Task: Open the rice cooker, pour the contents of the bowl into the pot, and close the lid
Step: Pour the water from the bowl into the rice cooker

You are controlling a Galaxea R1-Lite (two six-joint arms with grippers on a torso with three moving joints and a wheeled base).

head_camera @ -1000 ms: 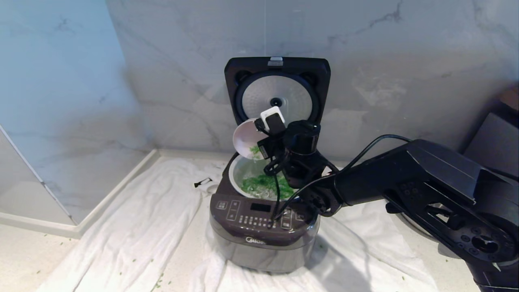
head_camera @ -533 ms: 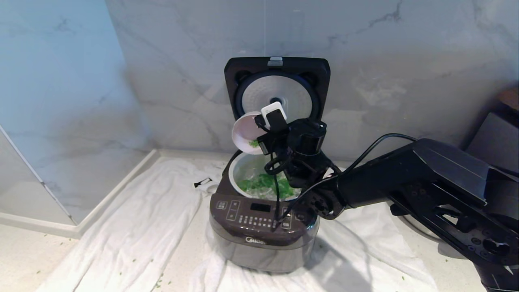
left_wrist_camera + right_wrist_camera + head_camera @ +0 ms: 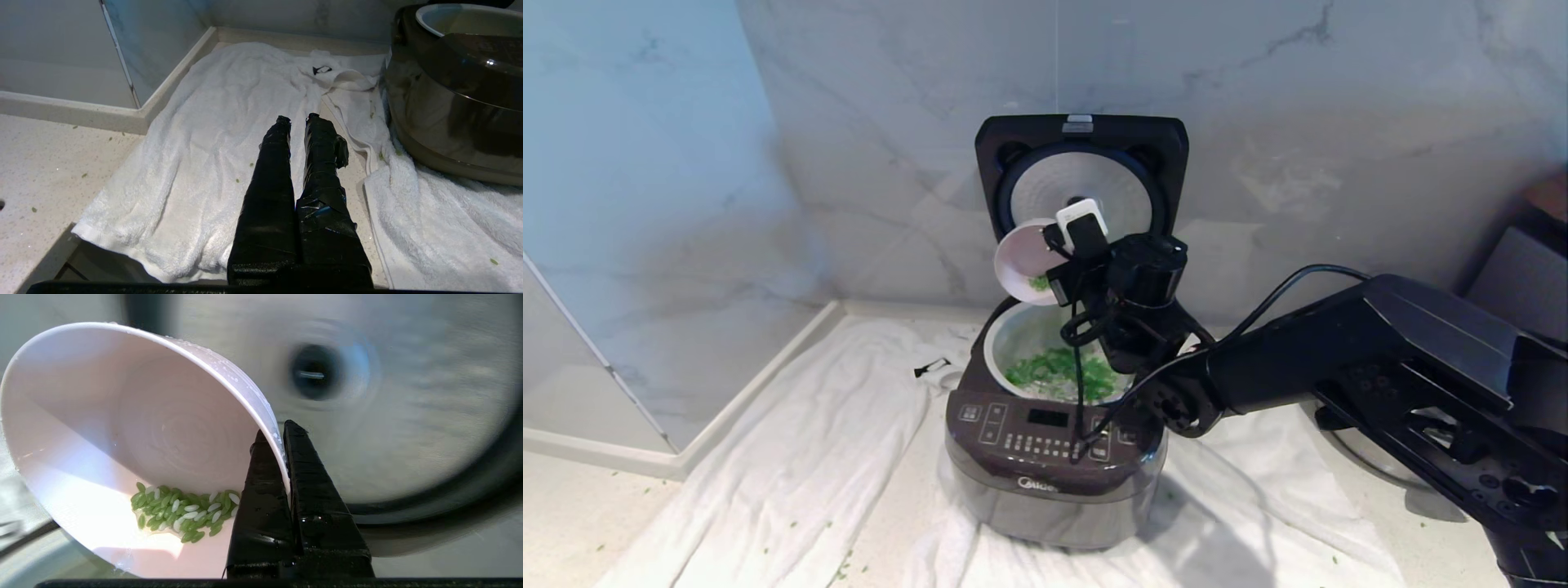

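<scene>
A: Head view: the rice cooker (image 3: pixel 1054 457) stands on a white towel (image 3: pixel 792 457) against a marble wall (image 3: pixel 1339 122), its lid (image 3: pixel 1082 175) raised upright to show the round silver plate underneath. Where is the bowl?

B: The right gripper (image 3: pixel 1058 265) holds the white bowl (image 3: pixel 1023 260) tipped on its side above the pot (image 3: pixel 1013 343), just in front of the open lid. The right wrist view shows the two black fingers (image 3: pixel 261 490) pinched on the bowl's rim, one inside and one outside.

A: And the contents?

B: A small cluster of green and white grains (image 3: pixel 184 512) clings to the bowl's lower wall. More green grains (image 3: pixel 1054 376) lie in the pot, which sits inside the cooker.

A: The other arm?

B: The left gripper (image 3: pixel 300 120) is parked low over the towel, beside the cooker's left flank, its taped fingers nearly together and holding nothing. A few green specks dot the towel and the speckled counter (image 3: pixel 36 163).
</scene>
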